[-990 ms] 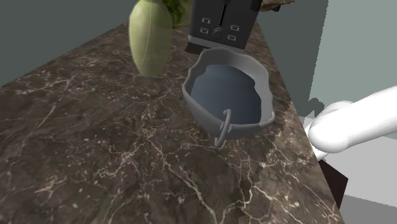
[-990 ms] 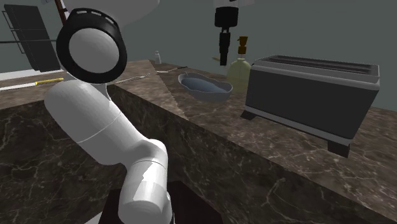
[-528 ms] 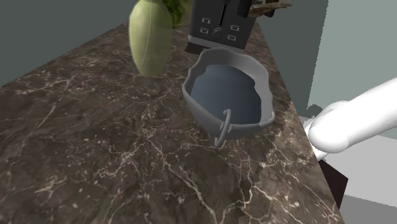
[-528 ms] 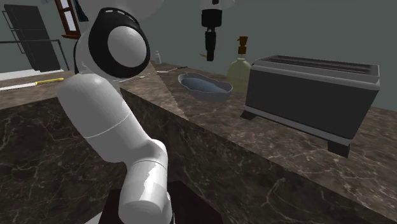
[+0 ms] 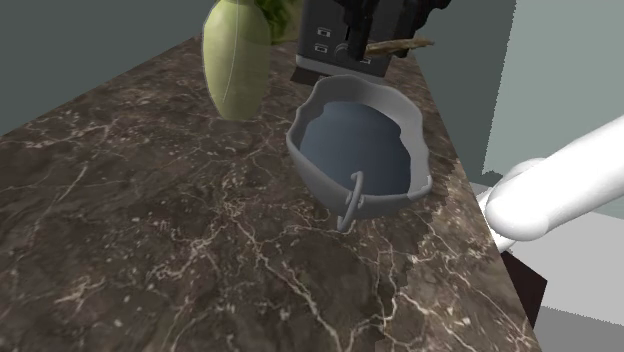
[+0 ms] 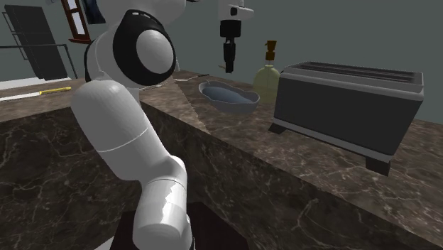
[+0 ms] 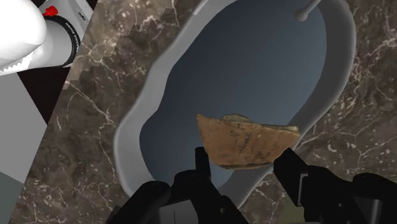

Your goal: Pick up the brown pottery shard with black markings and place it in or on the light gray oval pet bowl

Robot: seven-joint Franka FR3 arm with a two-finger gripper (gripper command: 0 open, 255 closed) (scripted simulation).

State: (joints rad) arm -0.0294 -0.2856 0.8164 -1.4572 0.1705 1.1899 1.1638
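Gripper (image 7: pixel 245 160) was clamped on shard (image 7: pixel 248 141), above bowl (image 7: pixel 127 143) edge | judged best: centre over hollow; lower; release gently

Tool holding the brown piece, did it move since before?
Yes. In the second exterior view the tool, carrying the shard, slid left, away from the bottle.

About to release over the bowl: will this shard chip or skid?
The shard looks thin and rigid, probably brittle, so lower before releasing. Its curved shape may rock in the smooth bowl. Most of it juts beyond the tool, so it might pivot.
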